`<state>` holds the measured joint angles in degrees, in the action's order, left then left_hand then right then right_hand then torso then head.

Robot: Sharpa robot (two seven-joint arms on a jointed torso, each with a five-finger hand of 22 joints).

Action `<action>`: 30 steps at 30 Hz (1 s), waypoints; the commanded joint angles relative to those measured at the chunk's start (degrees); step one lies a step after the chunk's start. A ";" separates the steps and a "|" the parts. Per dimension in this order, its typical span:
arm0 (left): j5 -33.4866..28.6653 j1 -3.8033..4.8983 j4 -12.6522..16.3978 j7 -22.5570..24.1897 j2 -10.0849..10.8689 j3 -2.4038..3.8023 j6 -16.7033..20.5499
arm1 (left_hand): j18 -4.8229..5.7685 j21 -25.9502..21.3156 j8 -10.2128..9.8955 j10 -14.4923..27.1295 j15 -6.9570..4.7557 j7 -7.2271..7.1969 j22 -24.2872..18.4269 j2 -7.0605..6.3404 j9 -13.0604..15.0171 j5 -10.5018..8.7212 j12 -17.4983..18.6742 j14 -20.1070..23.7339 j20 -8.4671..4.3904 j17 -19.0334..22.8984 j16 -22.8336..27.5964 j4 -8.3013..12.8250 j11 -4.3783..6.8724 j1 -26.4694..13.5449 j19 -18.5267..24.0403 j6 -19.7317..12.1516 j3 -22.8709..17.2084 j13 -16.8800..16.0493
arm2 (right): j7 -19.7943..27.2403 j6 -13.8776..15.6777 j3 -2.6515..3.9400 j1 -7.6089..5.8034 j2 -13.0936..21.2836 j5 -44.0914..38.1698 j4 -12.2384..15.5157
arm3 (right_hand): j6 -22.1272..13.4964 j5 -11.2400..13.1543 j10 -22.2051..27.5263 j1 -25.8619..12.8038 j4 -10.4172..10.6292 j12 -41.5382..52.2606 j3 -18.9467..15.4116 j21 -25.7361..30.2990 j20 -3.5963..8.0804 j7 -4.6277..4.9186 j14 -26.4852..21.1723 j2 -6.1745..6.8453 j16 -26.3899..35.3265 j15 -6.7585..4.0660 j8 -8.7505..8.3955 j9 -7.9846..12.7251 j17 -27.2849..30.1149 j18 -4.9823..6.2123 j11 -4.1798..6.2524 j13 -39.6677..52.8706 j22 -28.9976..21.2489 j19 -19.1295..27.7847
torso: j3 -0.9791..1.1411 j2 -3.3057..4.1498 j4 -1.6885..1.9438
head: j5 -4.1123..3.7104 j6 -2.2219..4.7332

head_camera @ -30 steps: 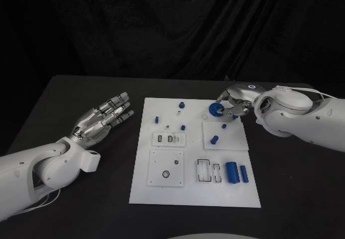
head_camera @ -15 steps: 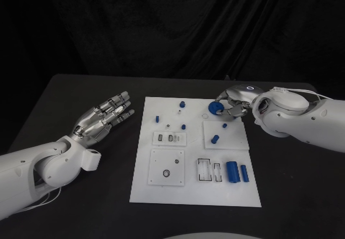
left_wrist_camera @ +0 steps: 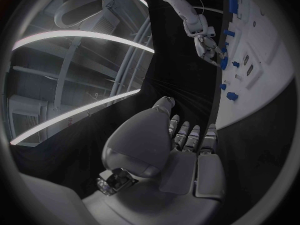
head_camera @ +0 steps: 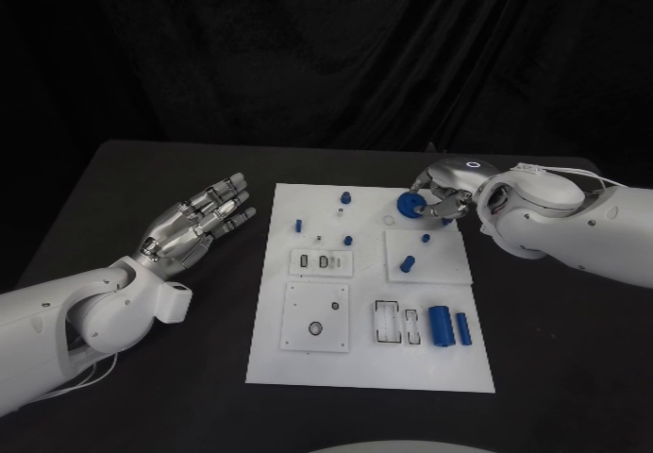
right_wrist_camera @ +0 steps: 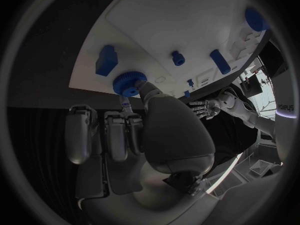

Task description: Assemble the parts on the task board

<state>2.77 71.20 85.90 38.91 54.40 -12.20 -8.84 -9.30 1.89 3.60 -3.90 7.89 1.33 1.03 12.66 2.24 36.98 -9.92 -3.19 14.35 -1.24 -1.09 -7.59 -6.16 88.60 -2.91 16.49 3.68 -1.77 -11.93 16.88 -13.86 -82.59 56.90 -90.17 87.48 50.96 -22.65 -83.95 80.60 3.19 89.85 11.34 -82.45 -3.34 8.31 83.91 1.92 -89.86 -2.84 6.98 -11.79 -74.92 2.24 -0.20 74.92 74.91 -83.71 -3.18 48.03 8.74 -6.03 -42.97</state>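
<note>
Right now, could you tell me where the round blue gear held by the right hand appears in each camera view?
Head view: blue gear at the task board far right corner, in the right hand.
Left wrist view: too small to tell.
Right wrist view: gear at the fingertips.
Shared landmark: the white task board.

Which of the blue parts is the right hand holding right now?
The round blue gear at the task board's far right corner, pinched by the right hand; the other parts lie untouched.
</note>
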 commanded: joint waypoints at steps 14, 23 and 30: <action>-0.13 -0.04 -0.08 4.58 -0.15 0.04 -1.41 | -0.97 0.10 0.17 0.19 0.57 0.33 0.04 0.10 0.01 -0.43 0.15 -0.05 0.36 0.07 0.11 0.12 -0.02 -0.88 -0.03 -0.31 -0.61 0.01 | 0.81 0.26 -0.37 0.50 0.66 -1.69 0.53 | 1.03 0.85 -6.05 0.06 -2.37 0.15 0.94 0.41 0.42 -3.87 6.09 -1.43 -0.14 -0.65 19.12 -19.17 -15.08 0.32 0.26 15.08 8.76 -0.25 | -0.04 0.00 0.01 | 0.23 0.08; -0.13 -0.05 0.14 4.61 0.16 0.04 -1.17 | -0.98 0.12 0.19 0.16 0.57 0.36 0.05 0.10 0.03 -0.44 0.06 -0.10 0.37 0.06 0.09 0.14 -0.01 -0.90 -0.06 -0.21 -0.65 -0.01 | 0.82 1.99 -0.32 -1.64 3.36 -2.68 6.69 | 0.56 -0.40 -6.05 -1.36 -1.55 0.15 0.83 -0.07 0.50 -4.34 6.09 -0.85 -0.14 -0.77 20.06 -20.48 -15.08 0.16 0.45 15.08 9.26 -0.70 | -0.07 -0.03 0.00 | 0.47 0.42; -0.13 -0.05 0.34 4.63 0.13 0.04 -1.06 | -0.98 0.12 0.19 0.16 0.57 0.36 0.05 0.10 0.03 -0.44 0.06 -0.10 0.37 0.06 0.09 0.14 -0.01 -0.90 -0.06 -0.21 -0.65 -0.01 | 0.11 0.94 -0.32 -4.33 3.60 -2.77 11.29 | 0.20 -0.11 -6.05 -2.06 -1.03 0.15 0.76 -0.22 0.58 -4.49 6.09 -0.65 -0.14 -0.89 20.10 -20.77 -15.08 0.11 0.61 15.08 9.43 -0.86 | -0.13 -0.06 0.03 | 0.47 0.52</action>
<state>2.77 71.18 85.99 38.92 54.60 -12.20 -9.38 -9.30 1.89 3.60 -3.90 8.10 1.55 1.03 12.71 2.24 36.75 -9.92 -3.41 14.35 -1.24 -1.09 -7.58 -6.16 88.17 -2.91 16.28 3.36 -1.77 -11.20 17.83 -14.18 -86.74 60.55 -92.10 98.22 49.10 -22.80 -84.15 79.17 1.87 89.85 12.21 -82.54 -3.16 6.29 83.97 1.22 -89.84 -3.40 11.07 -11.75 -74.92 2.24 0.02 74.91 74.91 -83.95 -3.26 47.97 8.76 -5.54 -42.46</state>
